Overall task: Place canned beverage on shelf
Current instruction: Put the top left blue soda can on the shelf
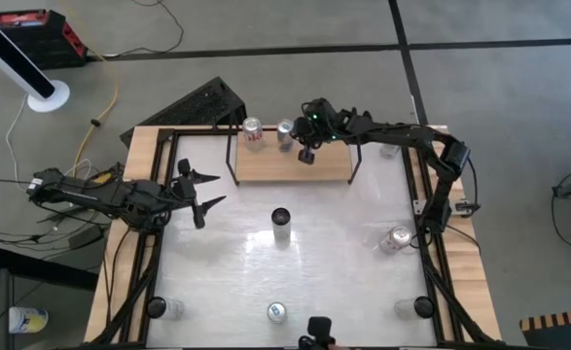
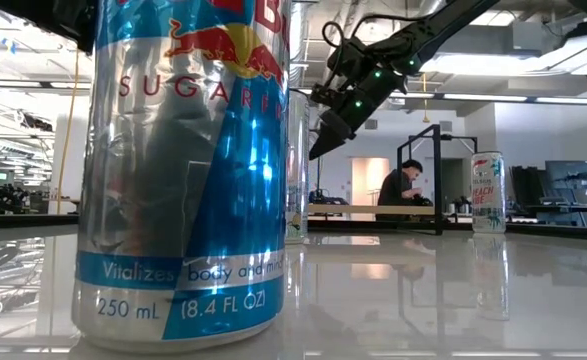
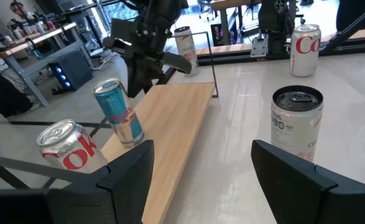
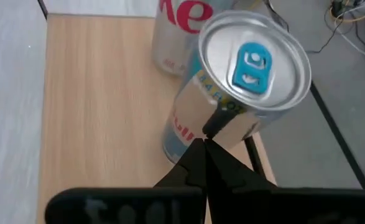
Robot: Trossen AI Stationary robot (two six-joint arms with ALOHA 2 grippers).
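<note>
my right gripper pinched shut, empty | Red Bull can just ahead on shelf | Coke can right behind it

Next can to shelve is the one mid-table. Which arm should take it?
Left, probably. The left gripper is open, empty and high over the table, and its wrist view faces the can close ahead. The right gripper is shut above the shelf, beside the blue can.

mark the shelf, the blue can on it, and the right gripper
shelf [image 1: 295, 164], high view, bare wood board.
blue can [image 3: 119, 112], left wrist view, side wall.
right gripper [image 4: 204, 144], right wrist view, closed fingertips.
</note>
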